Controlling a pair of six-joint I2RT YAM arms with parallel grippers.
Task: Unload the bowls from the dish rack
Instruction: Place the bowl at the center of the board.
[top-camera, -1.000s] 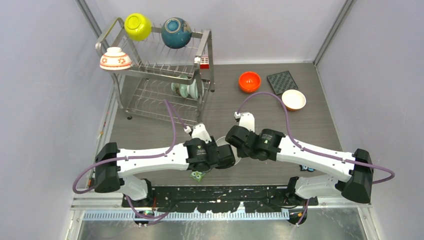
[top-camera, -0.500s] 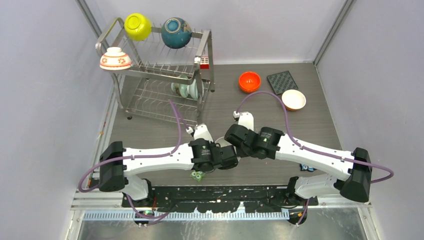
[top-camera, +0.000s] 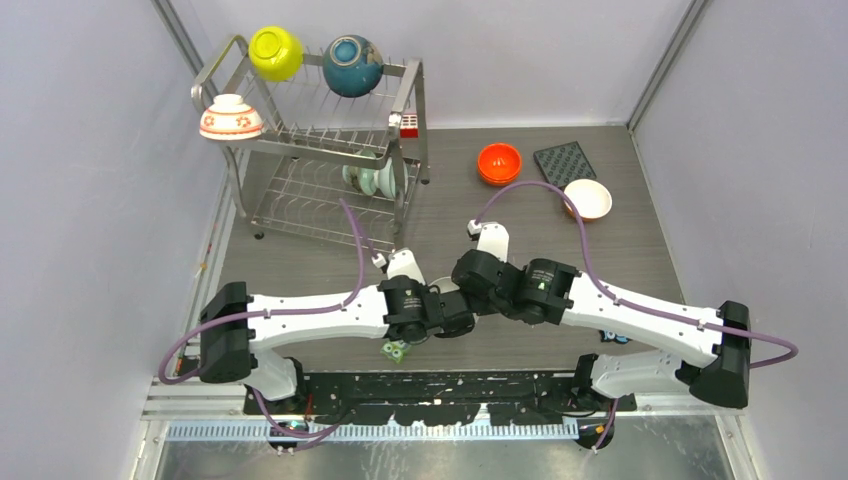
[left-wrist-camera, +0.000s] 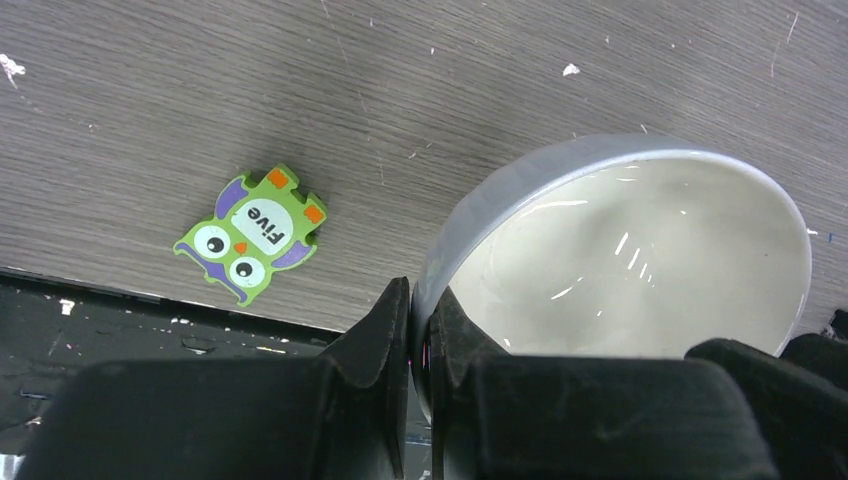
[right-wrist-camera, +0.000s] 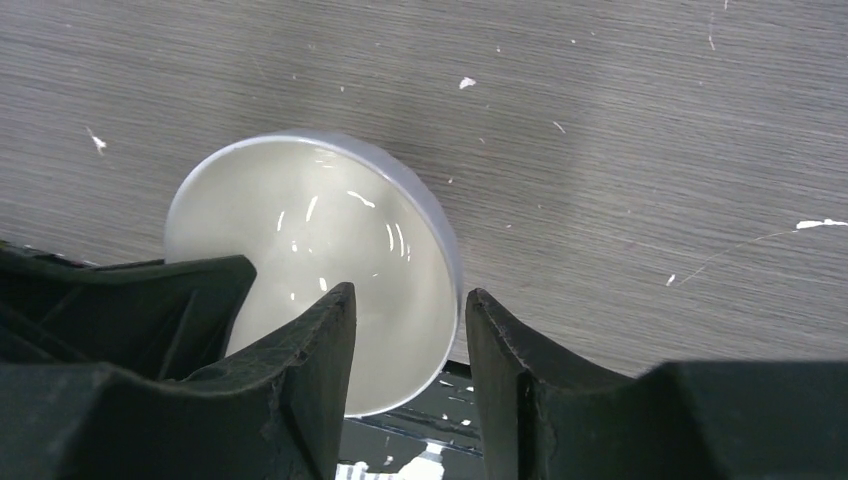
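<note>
My left gripper (left-wrist-camera: 420, 325) is shut on the rim of a plain white bowl (left-wrist-camera: 640, 250) and holds it low over the table near the front edge. My right gripper (right-wrist-camera: 405, 310) is open, its jaws straddling the opposite rim of the same bowl (right-wrist-camera: 310, 250) without pinching it. In the top view both grippers meet at the centre front and hide most of the bowl. The dish rack (top-camera: 300, 130) stands at the back left. On its top tier are a yellow-green bowl (top-camera: 275, 52), a teal bowl (top-camera: 352, 65) and a flowered bowl (top-camera: 231, 117). A pale green bowl (top-camera: 368, 180) sits on the lower tier.
An orange bowl (top-camera: 499, 163) and a cream bowl (top-camera: 587, 199) sit on the table at the back right beside a dark square mat (top-camera: 564, 163). A green owl toy (left-wrist-camera: 250, 233) lies near the front edge left of the held bowl. A red-white block (top-camera: 408, 124) is clipped to the rack.
The left gripper has closed on the bowl's rim. The right gripper has opened and risen slightly, and the bowl is still mostly hidden in the top view.
</note>
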